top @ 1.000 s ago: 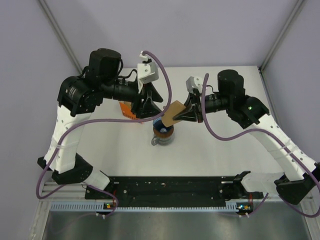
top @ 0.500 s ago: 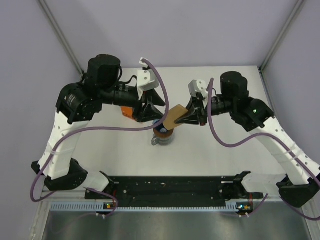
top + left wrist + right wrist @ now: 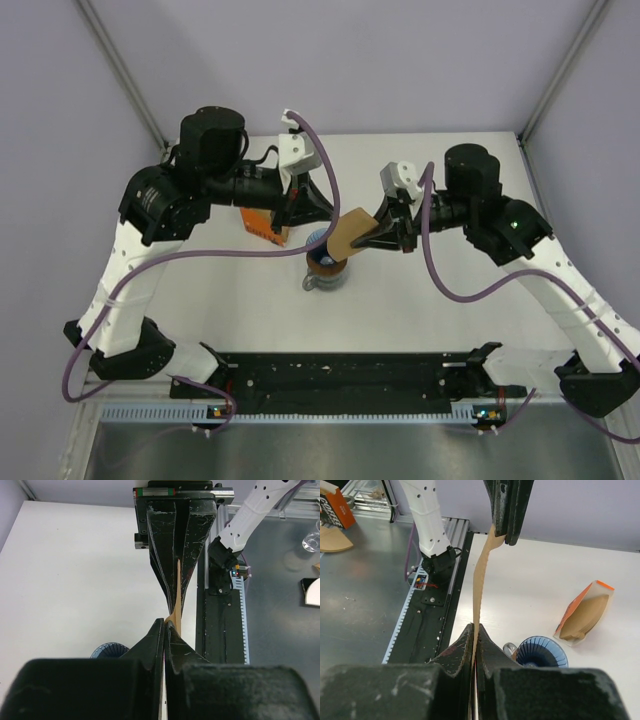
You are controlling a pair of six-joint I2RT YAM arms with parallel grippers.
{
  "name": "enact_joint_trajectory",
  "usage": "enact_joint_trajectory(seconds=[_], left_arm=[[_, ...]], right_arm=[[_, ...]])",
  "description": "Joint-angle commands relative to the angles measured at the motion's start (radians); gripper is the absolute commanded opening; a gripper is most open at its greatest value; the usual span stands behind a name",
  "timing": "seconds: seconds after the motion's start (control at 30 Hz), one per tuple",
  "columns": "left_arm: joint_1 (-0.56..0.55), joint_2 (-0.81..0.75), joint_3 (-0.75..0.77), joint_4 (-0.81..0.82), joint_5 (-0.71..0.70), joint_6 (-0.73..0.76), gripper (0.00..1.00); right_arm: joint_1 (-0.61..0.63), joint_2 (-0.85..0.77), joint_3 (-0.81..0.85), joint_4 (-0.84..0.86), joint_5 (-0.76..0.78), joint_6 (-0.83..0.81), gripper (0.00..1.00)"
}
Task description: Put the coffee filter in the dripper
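While the coffee filter is pinched at opposite edges by left hand and right hand, it is judged light, limp, tearable.

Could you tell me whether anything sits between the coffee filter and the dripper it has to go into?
Nothing visible does. The coffee filter, pinched between the left gripper and the right gripper, hangs in the air near the dripper, whose open mouth looks empty.

White table: glass jug stands approx mid-table, directly under blue dripper. Orange-white filter pack stands upright just left of and behind dripper, apart from jug.
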Motion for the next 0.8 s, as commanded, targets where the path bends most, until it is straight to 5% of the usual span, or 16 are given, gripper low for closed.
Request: enact_joint_trajectory(seconds=[0.0, 0.77], left_arm=[[-0.004, -0.019, -0.01, 0.05, 0.019, -0.027, 0.0], [-0.004, -0.033, -0.036, 0.062, 0.034, -0.085, 0.18]], right_arm=[[0.012, -0.027, 0.039, 0.007, -0.011, -0.022, 0.0], [0.012, -0.009, 0.037, 0.003, 0.067, -0.023, 0.0]])
